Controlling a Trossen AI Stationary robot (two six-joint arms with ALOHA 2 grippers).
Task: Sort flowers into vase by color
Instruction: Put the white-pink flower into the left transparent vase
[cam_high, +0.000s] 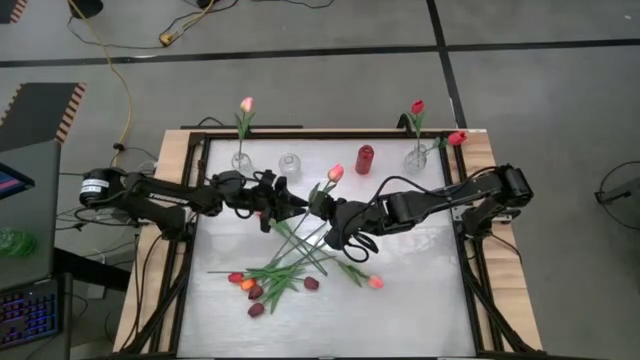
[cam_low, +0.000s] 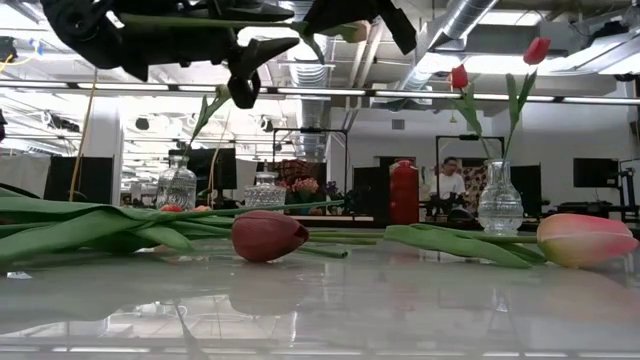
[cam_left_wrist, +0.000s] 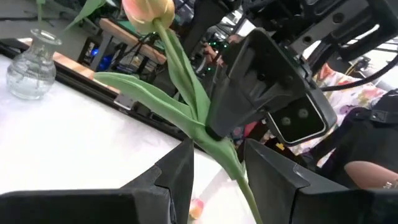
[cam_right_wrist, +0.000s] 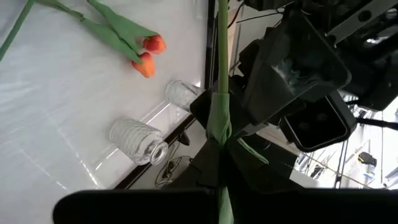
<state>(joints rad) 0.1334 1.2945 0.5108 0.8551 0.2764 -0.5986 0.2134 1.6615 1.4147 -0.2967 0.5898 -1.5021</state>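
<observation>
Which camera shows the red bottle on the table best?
The low view: the red bottle stands whole and upright between the clear vases, seen side on. The high view shows it only small, from above. Neither wrist view shows it.

No text, label, brand, number or sign could be read in any view.

flowers (cam_high: 285, 275) on table (cam_high: 420, 300), vases (cam_high: 289, 165) behind
</observation>
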